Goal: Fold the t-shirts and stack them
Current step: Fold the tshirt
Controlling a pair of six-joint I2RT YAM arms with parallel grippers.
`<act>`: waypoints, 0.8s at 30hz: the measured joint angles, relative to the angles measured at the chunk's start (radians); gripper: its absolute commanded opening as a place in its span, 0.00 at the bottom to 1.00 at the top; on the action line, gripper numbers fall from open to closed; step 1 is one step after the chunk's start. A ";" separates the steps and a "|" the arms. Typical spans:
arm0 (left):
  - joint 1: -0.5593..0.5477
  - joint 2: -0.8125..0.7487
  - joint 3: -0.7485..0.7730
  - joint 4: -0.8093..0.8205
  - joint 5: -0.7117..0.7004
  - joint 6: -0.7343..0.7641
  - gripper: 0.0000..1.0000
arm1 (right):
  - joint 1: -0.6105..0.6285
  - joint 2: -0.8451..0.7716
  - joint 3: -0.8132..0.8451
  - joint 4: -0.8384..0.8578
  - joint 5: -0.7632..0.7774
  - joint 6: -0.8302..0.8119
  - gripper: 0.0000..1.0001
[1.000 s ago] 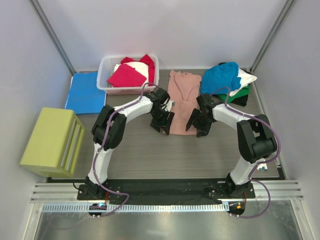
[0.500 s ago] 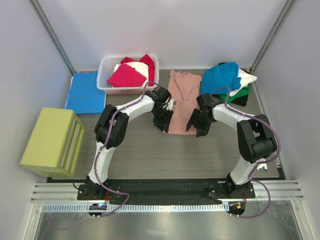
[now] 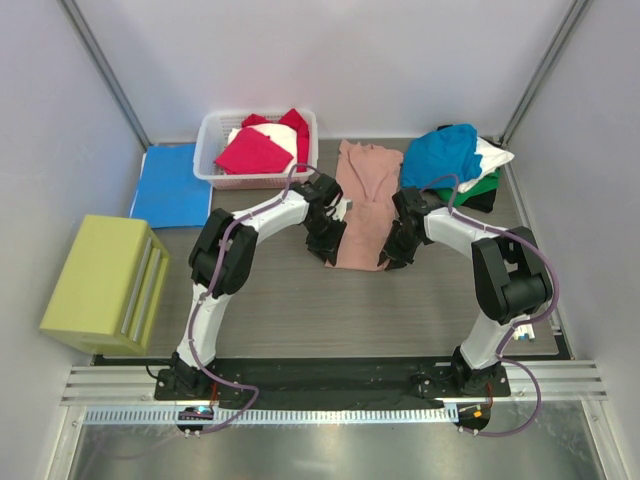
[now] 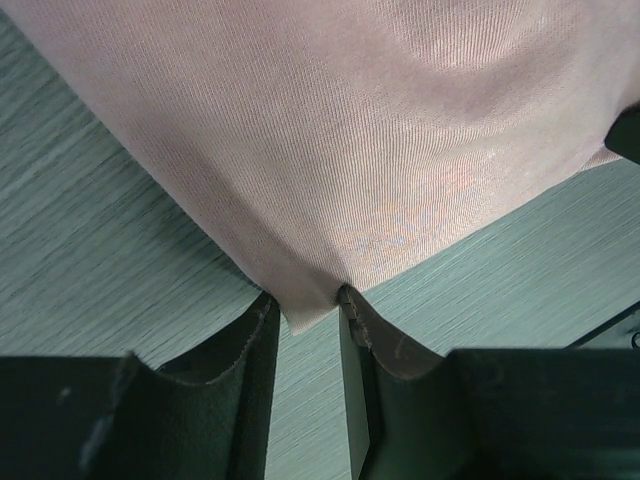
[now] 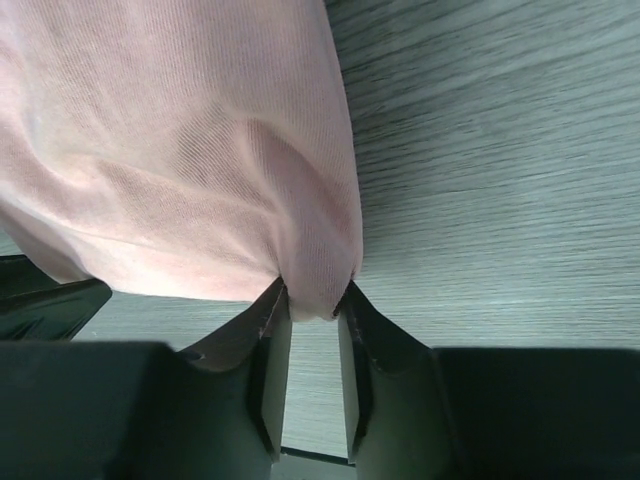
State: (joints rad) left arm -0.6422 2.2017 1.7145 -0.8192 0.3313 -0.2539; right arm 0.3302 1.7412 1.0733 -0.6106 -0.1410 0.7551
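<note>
- The table (image 3: 300,300) is a grey wood-grain surface inside a pale, plain-walled booth (image 3: 330,60). A metal rail (image 3: 110,385) runs along its near edge.
- There are two arms, each with one gripper: the left gripper (image 3: 328,247) and the right gripper (image 3: 395,250).
- There is one white basket (image 3: 208,150) at the far left. It holds magenta cloth (image 3: 250,152) and white cloth (image 3: 282,138); how many pieces there are cannot be told.
- One flat blue folder (image 3: 168,185) lies just left of the basket. One yellow-green box (image 3: 100,285) stands nearer, at the left edge.
- One pile sits at the far right. It shows four colours: a teal-blue t-shirt (image 3: 440,155) on top, a white t-shirt (image 3: 492,155), a green t-shirt (image 3: 472,186) and a black t-shirt (image 3: 482,202) at the bottom.
- One dusty-pink t-shirt (image 3: 362,200) lies in the middle of the table, between the basket and the pile. It is a long strip running from far to near.
- The left gripper is at the strip's near left corner. In the left wrist view its jaws are still closing around a point of the pink cloth.
- The right gripper is at the near right corner. In the right wrist view its jaws are still closing around a rounded fold of the same cloth.
- The rest of the shirt spreads away from both grippers toward the far side, over the wood grain.
</note>
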 measured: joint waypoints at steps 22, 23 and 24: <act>0.068 0.000 0.032 -0.040 0.052 0.039 0.00 | 0.023 0.012 -0.010 0.044 -0.039 0.012 0.19; 0.069 0.000 0.033 -0.046 0.056 0.048 0.00 | 0.029 0.014 -0.009 0.045 -0.039 0.014 0.15; 0.069 0.000 0.034 -0.060 0.064 0.056 0.00 | 0.037 0.014 -0.009 0.047 -0.040 0.017 0.13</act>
State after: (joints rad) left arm -0.5735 2.2017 1.7485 -0.8787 0.3950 -0.1978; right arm 0.3668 1.7554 1.0641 -0.5636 -0.1810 0.7719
